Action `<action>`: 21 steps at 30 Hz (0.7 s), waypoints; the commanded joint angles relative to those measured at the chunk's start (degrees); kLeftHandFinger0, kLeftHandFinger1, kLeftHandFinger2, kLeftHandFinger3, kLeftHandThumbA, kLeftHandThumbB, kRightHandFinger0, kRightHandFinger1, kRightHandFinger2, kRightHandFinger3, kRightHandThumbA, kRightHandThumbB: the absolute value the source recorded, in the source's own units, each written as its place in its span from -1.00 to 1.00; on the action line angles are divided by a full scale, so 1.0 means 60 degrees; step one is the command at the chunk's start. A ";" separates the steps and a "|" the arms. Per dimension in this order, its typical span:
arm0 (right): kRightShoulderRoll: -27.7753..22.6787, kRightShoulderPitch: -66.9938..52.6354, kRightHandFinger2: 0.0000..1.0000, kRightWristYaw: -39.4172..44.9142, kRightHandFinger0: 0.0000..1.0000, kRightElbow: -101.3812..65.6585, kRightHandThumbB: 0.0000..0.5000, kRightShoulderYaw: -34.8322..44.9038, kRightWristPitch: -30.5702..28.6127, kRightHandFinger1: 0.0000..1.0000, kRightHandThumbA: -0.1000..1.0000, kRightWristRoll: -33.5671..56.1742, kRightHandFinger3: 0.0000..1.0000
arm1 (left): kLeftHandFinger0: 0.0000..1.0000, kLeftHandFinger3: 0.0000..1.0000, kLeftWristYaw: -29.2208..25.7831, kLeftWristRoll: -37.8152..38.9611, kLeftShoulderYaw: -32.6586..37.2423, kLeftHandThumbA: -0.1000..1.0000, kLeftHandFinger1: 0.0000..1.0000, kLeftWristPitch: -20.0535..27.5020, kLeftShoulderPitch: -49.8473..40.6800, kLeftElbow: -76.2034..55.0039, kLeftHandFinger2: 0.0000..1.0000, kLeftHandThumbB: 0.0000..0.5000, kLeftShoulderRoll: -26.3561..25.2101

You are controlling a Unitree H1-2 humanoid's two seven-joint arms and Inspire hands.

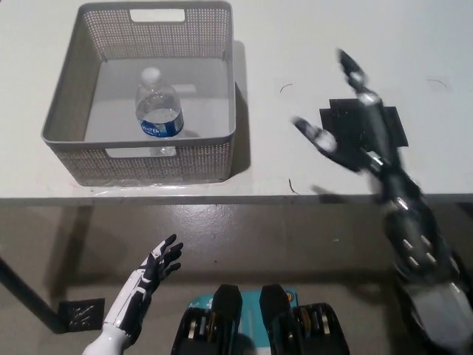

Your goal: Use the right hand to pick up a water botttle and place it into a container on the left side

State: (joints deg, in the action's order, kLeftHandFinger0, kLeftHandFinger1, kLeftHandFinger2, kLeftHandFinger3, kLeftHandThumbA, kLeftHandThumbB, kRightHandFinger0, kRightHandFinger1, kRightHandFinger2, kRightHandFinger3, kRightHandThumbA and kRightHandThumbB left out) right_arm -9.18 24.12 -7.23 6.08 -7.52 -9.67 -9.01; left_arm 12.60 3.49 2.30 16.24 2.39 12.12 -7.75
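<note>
Water bottle [158,105] stands upright inside the grey mesh basket [59,111] on the left part of the white worktop [310,44]. Right robot hand [355,129] released, fingers spread, holding nothing, over the black square patch [395,133], well apart from the basket. Left robot hand [151,272] rests below the worktop edge, fingers apart, empty.
</note>
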 commanded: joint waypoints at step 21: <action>-0.0207 -0.3647 1.00 0.2276 1.00 -0.0195 0.13 0.0615 -0.0589 1.00 0.91 0.2834 1.00 | 1.00 1.00 -0.0014 0.0177 -0.0202 1.00 1.00 0.0116 0.0134 -0.0199 1.00 -0.27 -0.0164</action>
State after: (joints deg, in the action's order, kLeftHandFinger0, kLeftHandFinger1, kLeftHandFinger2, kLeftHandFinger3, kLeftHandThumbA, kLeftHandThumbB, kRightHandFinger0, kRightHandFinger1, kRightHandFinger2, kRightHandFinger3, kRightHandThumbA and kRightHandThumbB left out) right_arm -10.74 3.20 3.72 5.43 -4.86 -11.27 4.80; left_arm 12.62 3.97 1.72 16.28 2.48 12.09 -7.94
